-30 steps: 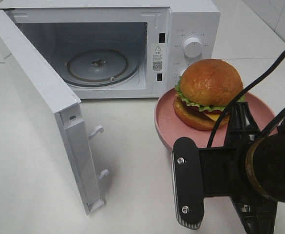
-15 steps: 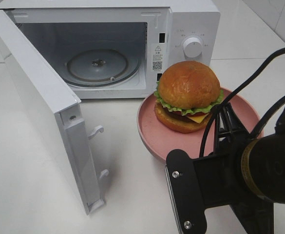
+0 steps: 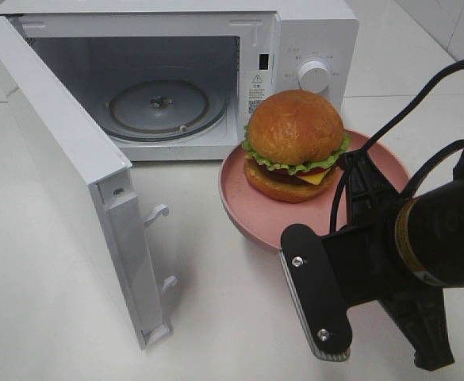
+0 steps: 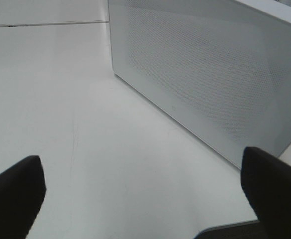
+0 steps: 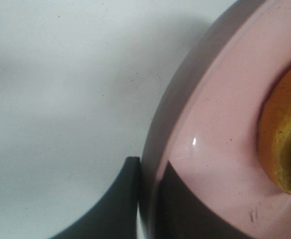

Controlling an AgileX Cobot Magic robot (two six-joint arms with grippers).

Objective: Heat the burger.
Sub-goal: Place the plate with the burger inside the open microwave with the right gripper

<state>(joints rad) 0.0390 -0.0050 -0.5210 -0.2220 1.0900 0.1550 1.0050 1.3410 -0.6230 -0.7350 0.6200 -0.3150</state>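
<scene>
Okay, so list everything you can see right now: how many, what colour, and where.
microwave: one, white, back of table
door: one, white, swung open on microwave's left
turntable: one, clear glass, inside microwave, nothing on it
knob: one visible, white, on microwave's panel
burger: one, golden-brown bun, green lettuce, on plate
plate: one, pink, in front of microwave's panel
table: one, white, under everything
left gripper: one, black, open, holds nothing, near door
right gripper: one, black, shut on plate's rim
</scene>
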